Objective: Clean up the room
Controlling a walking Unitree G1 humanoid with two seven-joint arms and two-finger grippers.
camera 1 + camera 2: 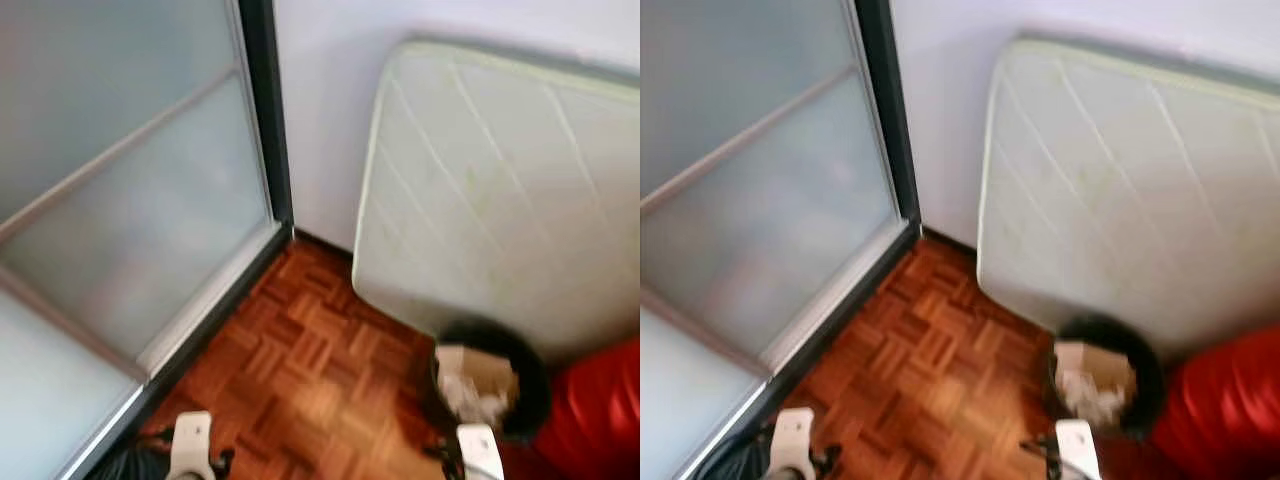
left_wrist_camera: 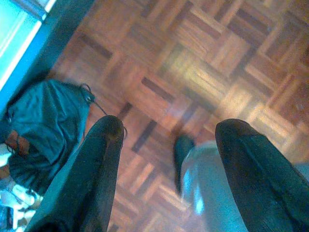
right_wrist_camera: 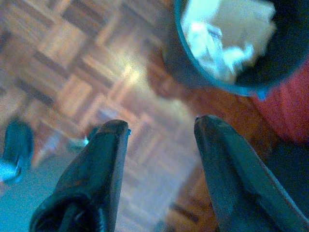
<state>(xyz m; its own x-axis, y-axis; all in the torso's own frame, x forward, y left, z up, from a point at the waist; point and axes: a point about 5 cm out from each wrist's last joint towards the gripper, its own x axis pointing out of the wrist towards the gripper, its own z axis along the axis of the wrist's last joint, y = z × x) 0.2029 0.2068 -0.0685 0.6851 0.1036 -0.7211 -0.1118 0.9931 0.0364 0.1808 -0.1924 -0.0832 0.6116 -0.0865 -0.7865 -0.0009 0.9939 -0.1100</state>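
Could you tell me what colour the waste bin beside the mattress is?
Black; the waste bin shows best in the right wrist view.

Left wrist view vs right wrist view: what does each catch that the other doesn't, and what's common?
Left wrist view: a dark bag with a thin cord lying on the floor beside a bright frosted panel, plus a pale rounded part of the robot between the fingers.

Right wrist view: the black bin holding cardboard and crumpled paper, with something red next to it.

Both: parquet floor, and the arm's own gripper with its two black fingers apart and nothing between them, left gripper, right gripper.
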